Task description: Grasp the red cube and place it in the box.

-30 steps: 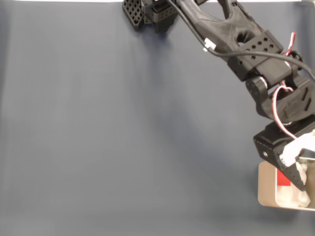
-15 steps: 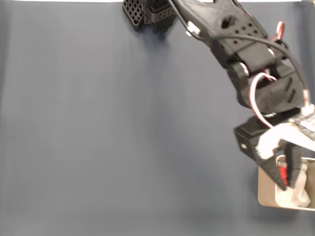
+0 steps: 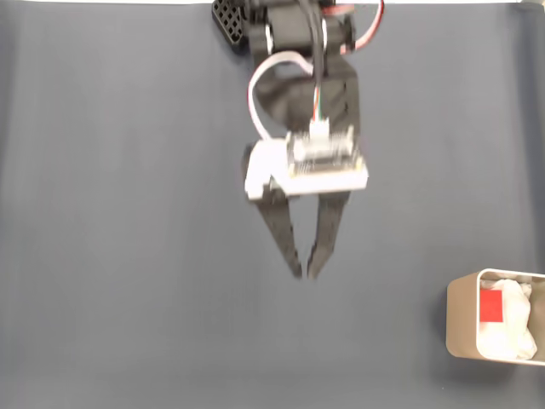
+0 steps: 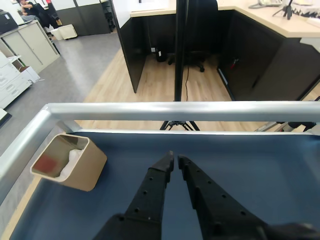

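The red cube [image 3: 491, 308] lies inside the beige box [image 3: 459, 324] at the lower right of the fixed view, beside white padding. In the wrist view the box [image 4: 82, 172] stands at the left with the red cube [image 4: 46, 162] inside it. My gripper [image 3: 305, 272] hangs over the middle of the dark blue mat, well left of the box, its black fingers nearly touching at the tips with nothing between them. The wrist view shows the gripper [image 4: 175, 161] shut and empty too.
The arm's base [image 3: 255, 21] sits at the top edge of the fixed view. A metal rail [image 4: 175, 110] borders the table in the wrist view, with an office floor and desks beyond it.
The cube was let go in the box. My arm has swung left and back from above the box to the mat's middle, and the gripper has closed empty.
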Robot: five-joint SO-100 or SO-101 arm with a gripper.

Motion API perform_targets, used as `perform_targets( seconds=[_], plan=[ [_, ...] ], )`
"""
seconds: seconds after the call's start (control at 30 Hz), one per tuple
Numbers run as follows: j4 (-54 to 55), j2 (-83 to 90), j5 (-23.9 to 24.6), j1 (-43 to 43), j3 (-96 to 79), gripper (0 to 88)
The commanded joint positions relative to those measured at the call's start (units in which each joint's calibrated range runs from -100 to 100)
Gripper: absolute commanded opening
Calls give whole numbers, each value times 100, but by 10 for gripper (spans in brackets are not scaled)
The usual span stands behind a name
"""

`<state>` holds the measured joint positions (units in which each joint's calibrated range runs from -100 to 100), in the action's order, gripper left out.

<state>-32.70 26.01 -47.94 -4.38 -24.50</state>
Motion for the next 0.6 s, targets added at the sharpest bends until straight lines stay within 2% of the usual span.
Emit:
perform_targets(
  seconds=[0.0, 0.57],
  plan=[
    [89, 995, 73, 189, -652, 0],
    [327, 4262, -54, 452, -4977, 0]
  ],
)
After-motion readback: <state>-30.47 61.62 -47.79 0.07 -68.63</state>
